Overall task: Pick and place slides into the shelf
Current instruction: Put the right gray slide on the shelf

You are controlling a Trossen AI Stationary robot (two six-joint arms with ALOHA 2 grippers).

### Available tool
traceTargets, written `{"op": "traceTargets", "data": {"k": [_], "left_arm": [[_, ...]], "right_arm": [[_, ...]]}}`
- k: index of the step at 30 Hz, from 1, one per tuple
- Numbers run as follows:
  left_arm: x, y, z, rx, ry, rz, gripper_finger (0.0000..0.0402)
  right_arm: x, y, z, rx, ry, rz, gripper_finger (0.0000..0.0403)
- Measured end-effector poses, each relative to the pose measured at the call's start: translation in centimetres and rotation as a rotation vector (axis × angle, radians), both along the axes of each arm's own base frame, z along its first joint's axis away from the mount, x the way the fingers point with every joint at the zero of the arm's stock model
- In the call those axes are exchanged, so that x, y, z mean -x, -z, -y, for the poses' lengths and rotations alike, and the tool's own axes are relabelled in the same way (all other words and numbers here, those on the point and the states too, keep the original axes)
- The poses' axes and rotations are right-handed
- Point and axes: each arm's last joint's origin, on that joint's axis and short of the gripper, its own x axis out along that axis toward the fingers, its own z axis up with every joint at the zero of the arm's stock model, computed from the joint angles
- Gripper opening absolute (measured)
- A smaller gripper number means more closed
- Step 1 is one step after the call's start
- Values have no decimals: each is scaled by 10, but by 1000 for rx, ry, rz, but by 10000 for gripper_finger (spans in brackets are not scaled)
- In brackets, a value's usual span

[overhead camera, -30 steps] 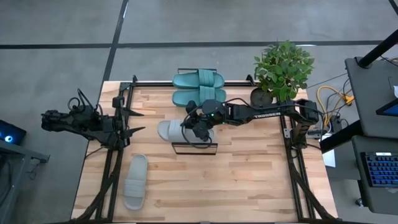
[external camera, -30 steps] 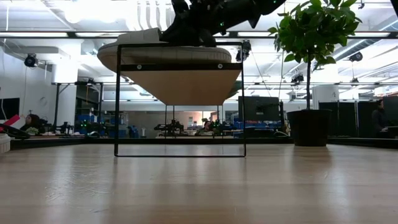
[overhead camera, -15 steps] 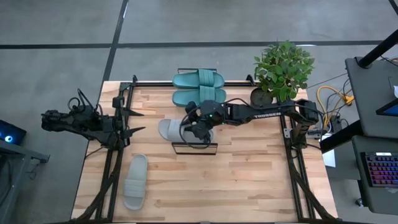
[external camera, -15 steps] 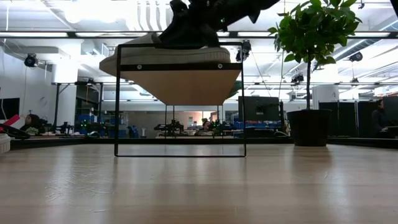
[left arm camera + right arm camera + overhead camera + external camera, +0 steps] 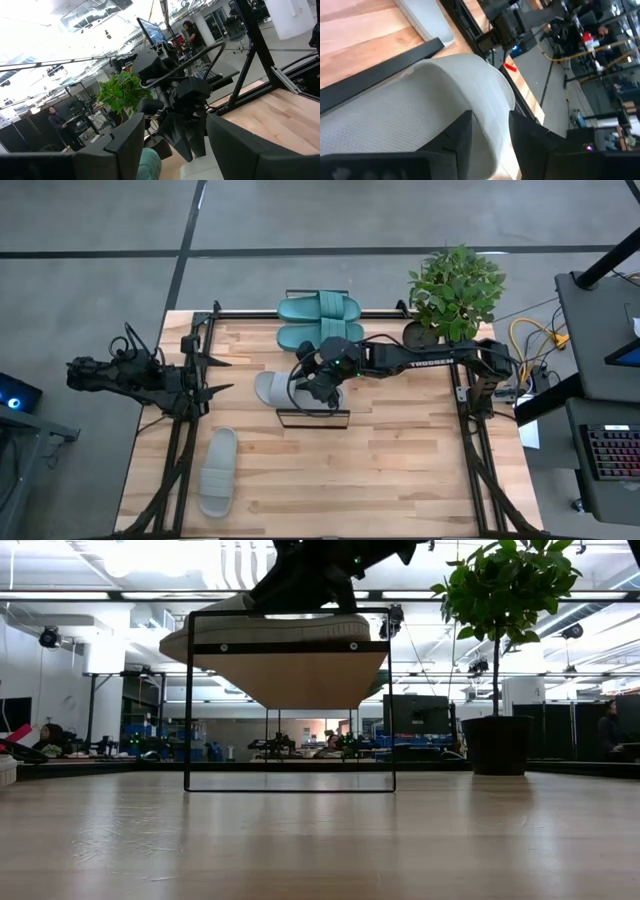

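Even overhead light, with glare and blur in the close views

Ceiling lights [image 5: 150, 560] blow out white at 11 o'clock; the counter [image 5: 400, 470] is evenly lit, shadows soft. The left wrist view glares at 10 o'clock; the right wrist view is soft and blurred.

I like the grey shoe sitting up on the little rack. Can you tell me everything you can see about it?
The grey slide is a light grey open-toe sandal with a wide strap and a finely textured footbed; it looks like soft foam. It lies flat, sole down, on the shelf, a wood plank in a thin black wire frame, and one end sticks out past the frame. The right gripper is right over its strap, with the dark fingers on either side of it.
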Motion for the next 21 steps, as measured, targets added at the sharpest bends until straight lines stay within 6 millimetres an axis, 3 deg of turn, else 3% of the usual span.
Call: {"op": "traceTargets", "data": {"k": [21], "left_arm": [[0,0,0,0,0,0,199]], "right_arm": [[1,4,-1,24,-85,-11,10]]}}
